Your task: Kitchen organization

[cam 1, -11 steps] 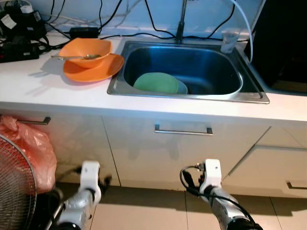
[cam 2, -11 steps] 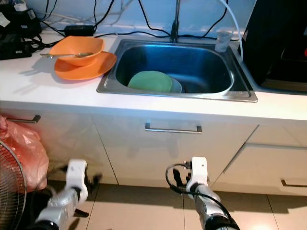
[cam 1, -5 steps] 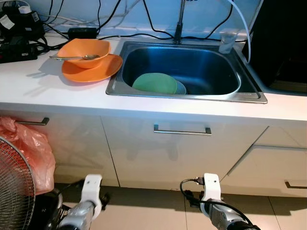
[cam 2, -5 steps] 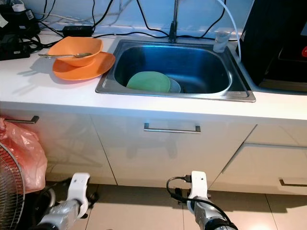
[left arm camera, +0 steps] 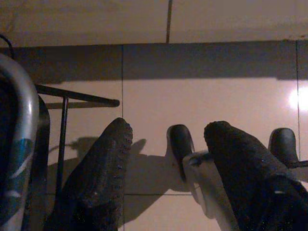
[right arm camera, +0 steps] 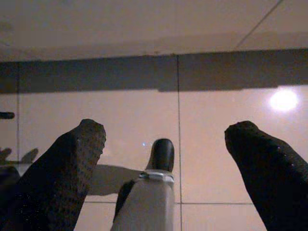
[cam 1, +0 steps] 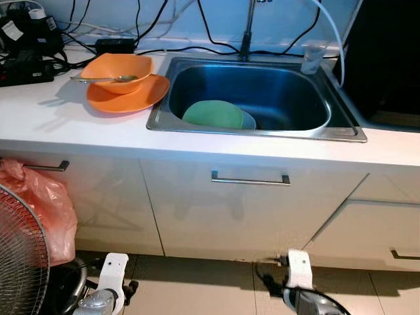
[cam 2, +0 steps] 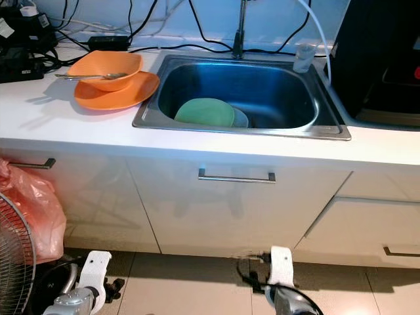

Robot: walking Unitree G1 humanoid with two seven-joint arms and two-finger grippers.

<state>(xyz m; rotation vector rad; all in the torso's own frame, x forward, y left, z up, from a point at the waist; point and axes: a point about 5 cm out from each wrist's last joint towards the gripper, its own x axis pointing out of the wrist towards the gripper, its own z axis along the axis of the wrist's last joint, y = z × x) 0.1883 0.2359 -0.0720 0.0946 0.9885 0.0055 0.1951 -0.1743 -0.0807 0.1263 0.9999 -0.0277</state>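
Note:
An orange bowl with a spoon in it sits on an orange plate on the white counter, left of the steel sink. A green plate lies in the sink over a pale dish. A clear cup stands at the sink's back right corner. Both arms hang low by the floor in front of the cabinets: the left arm and the right arm. My left gripper is open over the tiles, and so is my right gripper, each holding nothing.
A standing fan and a red plastic bag are at the lower left. Cabinet doors with bar handles face me. Power strips and cables crowd the counter's back left. A black appliance stands at the right.
Both arms have dropped lower toward the floor and sit nearer the bottom edge of the eye views. The camera shifted slightly. The dishes have not moved.

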